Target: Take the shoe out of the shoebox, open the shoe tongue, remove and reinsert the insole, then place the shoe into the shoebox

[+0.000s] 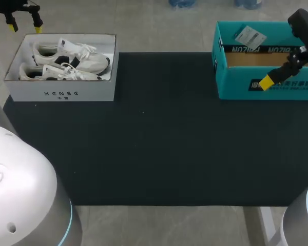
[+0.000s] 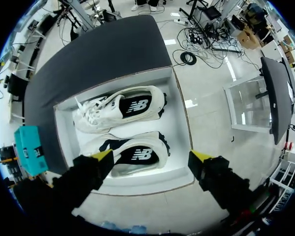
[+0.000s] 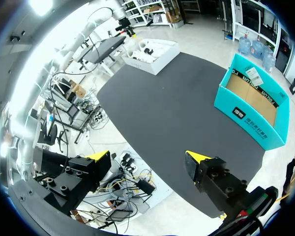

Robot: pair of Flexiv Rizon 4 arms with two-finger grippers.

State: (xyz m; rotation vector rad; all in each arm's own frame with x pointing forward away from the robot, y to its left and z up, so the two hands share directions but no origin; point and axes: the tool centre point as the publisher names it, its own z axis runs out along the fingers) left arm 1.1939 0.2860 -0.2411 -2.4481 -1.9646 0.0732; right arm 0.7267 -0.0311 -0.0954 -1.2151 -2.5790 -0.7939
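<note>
A white shoebox [image 1: 61, 93] stands open at the mat's far left corner with two white and black shoes in it, one [image 1: 72, 54] behind the other [image 1: 56, 73]. My left gripper [image 1: 24, 25] hangs open above the box's far left corner, holding nothing. In the left wrist view its fingers [image 2: 152, 157] spread wide over the nearer shoe [image 2: 132, 155], with the second shoe [image 2: 123, 105] ahead and the box rim [image 2: 182, 118] beside them. My right gripper [image 1: 269, 81] is over the teal box's front wall; its wrist view shows it [image 3: 147, 157] open and empty, well off the shoebox [image 3: 150, 55].
A teal cardboard box [image 1: 236, 82] stands open at the far right with a small tag inside; it also shows in the right wrist view [image 3: 255, 105]. A black mat [image 1: 159, 143] covers the table between the two boxes.
</note>
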